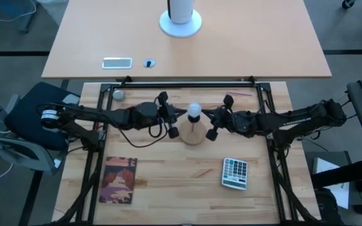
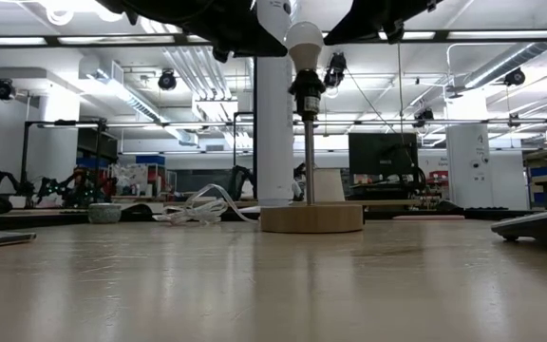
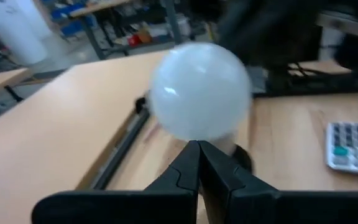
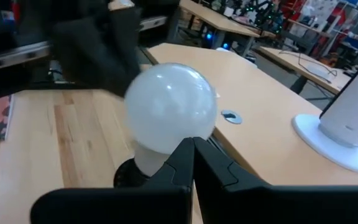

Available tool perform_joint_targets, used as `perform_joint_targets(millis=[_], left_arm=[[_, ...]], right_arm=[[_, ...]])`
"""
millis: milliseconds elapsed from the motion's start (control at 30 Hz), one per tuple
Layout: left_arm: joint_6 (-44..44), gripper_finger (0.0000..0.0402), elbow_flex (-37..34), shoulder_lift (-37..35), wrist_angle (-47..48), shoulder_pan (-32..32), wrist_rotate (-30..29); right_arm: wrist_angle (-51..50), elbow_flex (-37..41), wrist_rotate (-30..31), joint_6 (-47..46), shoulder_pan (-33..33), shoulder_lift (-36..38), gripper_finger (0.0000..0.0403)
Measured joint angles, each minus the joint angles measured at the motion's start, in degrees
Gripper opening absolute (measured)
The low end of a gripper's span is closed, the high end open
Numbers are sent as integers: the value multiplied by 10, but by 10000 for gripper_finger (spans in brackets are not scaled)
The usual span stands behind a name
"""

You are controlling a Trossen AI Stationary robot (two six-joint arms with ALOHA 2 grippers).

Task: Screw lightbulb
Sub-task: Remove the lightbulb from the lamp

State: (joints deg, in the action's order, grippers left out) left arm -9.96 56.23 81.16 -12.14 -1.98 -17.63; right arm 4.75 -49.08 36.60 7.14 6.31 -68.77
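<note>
Left gripper (image 3: 198, 149): one, fingers pressed together, empty, at the bulb's 9 o'clock, tips just short of it.
Right gripper (image 4: 194, 146): one, also closed on nothing, at the bulb's 3 o'clock.
Bulb (image 1: 194, 112): one, sitting upright in a socket on one stand (image 1: 193, 134), mid-table.
Calculator (image 1: 235, 172): one, at 5 o'clock.
Book (image 1: 118, 180): one, at 7 o'clock.
Small grey cup or bowl: one, at 10 o'clock.

You see two matte-black jointed arms trailing black cables. The left claw (image 3: 197, 163) and right claw (image 4: 193, 160) each show angular black fingers on a flat black crossbar.
</note>
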Motion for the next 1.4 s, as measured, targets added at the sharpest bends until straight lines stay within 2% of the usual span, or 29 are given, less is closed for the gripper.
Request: perform_joint_targets(millis=[233, 433, 600, 767, 1133, 1400], left_arm=[[2, 0, 0, -15, 26, 2, 5], [-1, 0, 0, -16, 14, -1, -25], [-6, 0, 0, -8, -10, -9, -41], [-27, 0, 0, 4, -48, -10, -8], [-28, 0, 0, -4, -32, 5, 17], [-28, 0, 0, -18, -27, 10, 11]], right_arm=[[-4, 1, 8, -3, 0, -1, 0], [-19, 2, 9, -19, 22, 1, 0], [-8, 2, 7, 2, 32, 0, 0], [1, 2, 10, 3, 24, -3, 0], [-11, 3, 16, -15, -1, -3, 0], [-19, 8, 6, -17, -3, -3, 0]])
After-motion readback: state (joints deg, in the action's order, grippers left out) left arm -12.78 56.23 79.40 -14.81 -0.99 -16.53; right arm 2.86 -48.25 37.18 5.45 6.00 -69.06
